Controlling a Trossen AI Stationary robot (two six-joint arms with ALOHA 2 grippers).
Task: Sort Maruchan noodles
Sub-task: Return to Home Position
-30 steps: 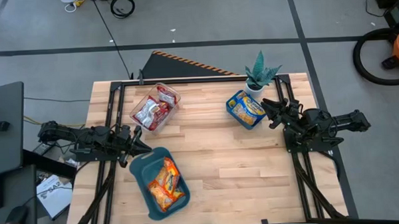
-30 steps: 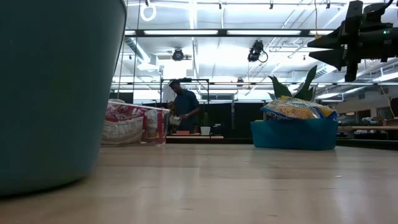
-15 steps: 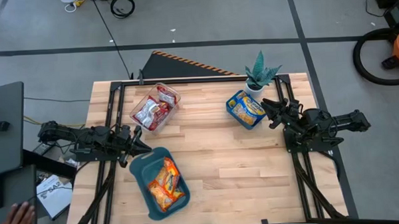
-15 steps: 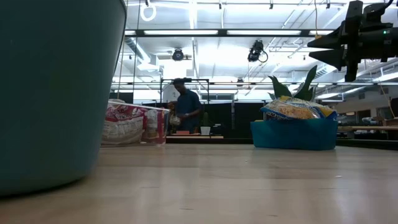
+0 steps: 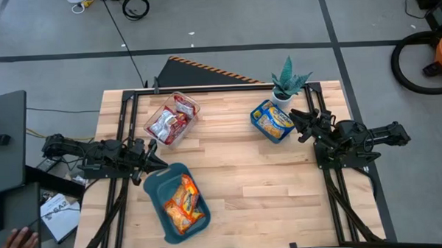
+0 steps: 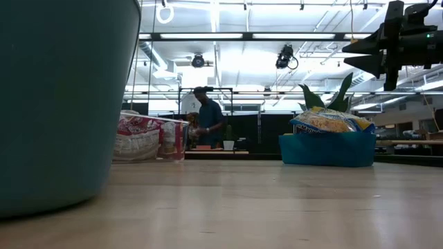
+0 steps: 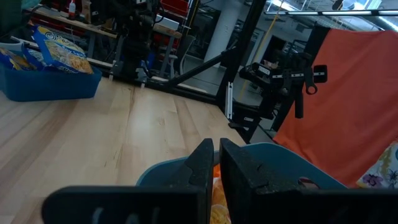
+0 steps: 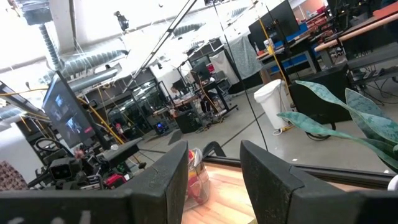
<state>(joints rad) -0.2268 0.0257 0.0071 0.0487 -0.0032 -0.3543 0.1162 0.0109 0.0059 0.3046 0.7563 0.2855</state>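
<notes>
The orange glossy ramen packets (image 5: 183, 202) lie flat in the dark teal plastic bin (image 5: 157, 186) near the table's front edge. They are stacked along the bin's length, which runs diagonally from its far-left corner to its near-right one; which way each packet's printed top points cannot be told. The left gripper (image 5: 157, 160) hangs at the bin's far-left corner, pointing toward the middle of the wooden table (image 5: 245, 175). Its fingers (image 7: 200, 169) are drawn in to a thin slit and hold nothing. In the left wrist view they sit over the bin's rim, with a sliver of orange packet just beneath them.

The blue-and-yellow packets (image 5: 276, 119) fill the small blue tray (image 5: 259, 123) at the far right. The top one is face up, its long axis slanting from far-left to near-right. The right gripper (image 5: 296, 126) sits just beside the tray's right side, pointing at it, fingers part open and empty.

The red packets (image 5: 172, 118) lie jumbled in the clear plastic bin (image 5: 190, 104) at the far left, close beyond the left gripper and well apart from the right one. The bin's length slants from far-right to near-left.

A small potted green plant (image 5: 289, 80) stands behind the blue tray.
</notes>
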